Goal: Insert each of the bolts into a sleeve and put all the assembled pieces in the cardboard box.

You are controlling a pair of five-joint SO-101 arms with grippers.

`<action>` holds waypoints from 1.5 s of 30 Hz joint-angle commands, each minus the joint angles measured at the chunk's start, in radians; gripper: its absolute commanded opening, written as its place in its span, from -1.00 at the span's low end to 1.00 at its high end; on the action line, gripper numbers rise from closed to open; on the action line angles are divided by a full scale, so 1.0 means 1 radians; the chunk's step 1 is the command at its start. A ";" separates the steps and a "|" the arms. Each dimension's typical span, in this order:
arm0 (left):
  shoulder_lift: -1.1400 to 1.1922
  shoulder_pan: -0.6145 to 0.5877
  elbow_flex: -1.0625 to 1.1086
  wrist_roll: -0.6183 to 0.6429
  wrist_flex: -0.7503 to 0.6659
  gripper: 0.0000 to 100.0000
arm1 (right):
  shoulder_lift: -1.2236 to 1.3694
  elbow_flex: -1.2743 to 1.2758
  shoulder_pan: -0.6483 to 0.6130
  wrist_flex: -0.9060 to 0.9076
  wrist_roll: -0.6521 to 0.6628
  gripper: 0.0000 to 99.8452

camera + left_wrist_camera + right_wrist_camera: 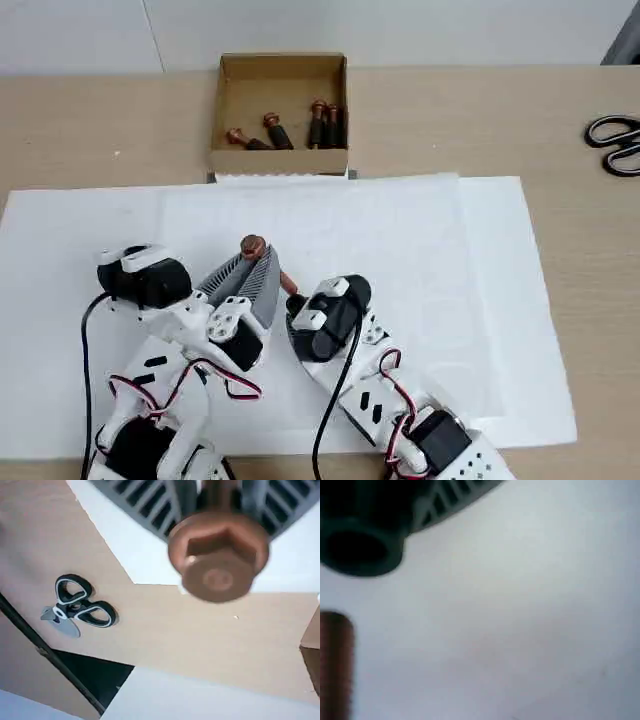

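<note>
My left gripper (254, 264) is shut on a copper bolt (252, 245) above the white paper. The bolt's hex head (217, 555) sticks out between the grey fingers (135, 495), and its threaded end (288, 283) points toward my right arm. My right gripper (297, 306) sits just beside that end, shut on a black sleeve (360, 550). The sleeve's open bore faces the camera. The bolt's threaded tip (335, 665) lies a short way off the sleeve, outside it. The cardboard box (226, 110) at the back holds several assembled pieces (325, 122).
A large white paper sheet (420, 260) covers the tabletop in front of the box. Black-handled scissors (615, 143) lie at the far right of the table and appear again as scissors (75, 607) beyond the paper's edge.
</note>
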 commanded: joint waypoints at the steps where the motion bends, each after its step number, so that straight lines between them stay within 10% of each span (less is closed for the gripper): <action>1: -0.008 -0.002 -0.001 -0.011 -0.002 -0.99 | -0.013 -0.075 0.005 -0.033 0.012 -1.00; 29: -0.008 0.098 0.028 -0.075 0.028 -0.99 | -0.013 -0.118 0.008 -0.033 0.060 -1.00; 45: -0.009 0.163 0.051 -0.083 0.293 -0.99 | -0.013 -0.120 0.008 -0.081 0.063 -1.00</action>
